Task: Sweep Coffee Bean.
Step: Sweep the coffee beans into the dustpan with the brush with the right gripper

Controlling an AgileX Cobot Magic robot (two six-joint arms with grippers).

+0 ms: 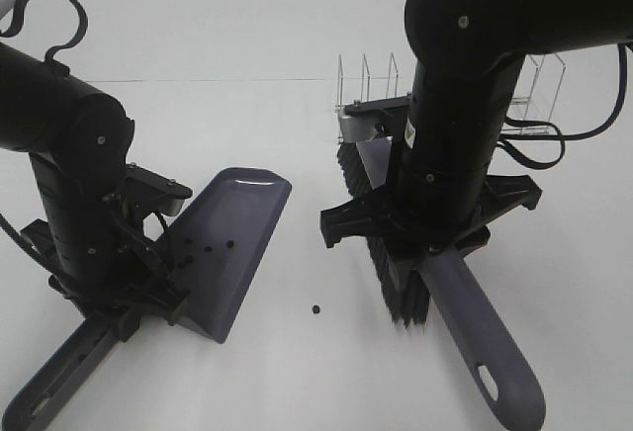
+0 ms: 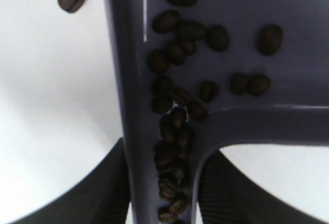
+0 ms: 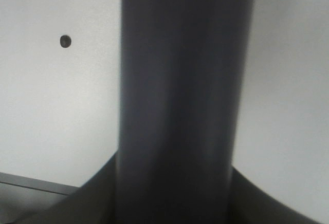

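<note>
My left gripper (image 2: pixel 164 196) is clamped on the grey dustpan (image 1: pixel 232 243) by its handle. The coffee bean (image 2: pixel 175 106) pile lies in the pan, trailing into the handle channel. One stray bean (image 1: pixel 316 308) sits on the table (image 1: pixel 198 36) between dustpan and brush (image 1: pixel 465 322), whose handle my right gripper (image 3: pixel 175 203) seems to clamp, though it is blurry up close.

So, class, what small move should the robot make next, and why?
Probably draw the brush across to the lone coffee bean and push it toward the dustpan: it lies on the table between them, while other beans sit inside the pan.
</note>
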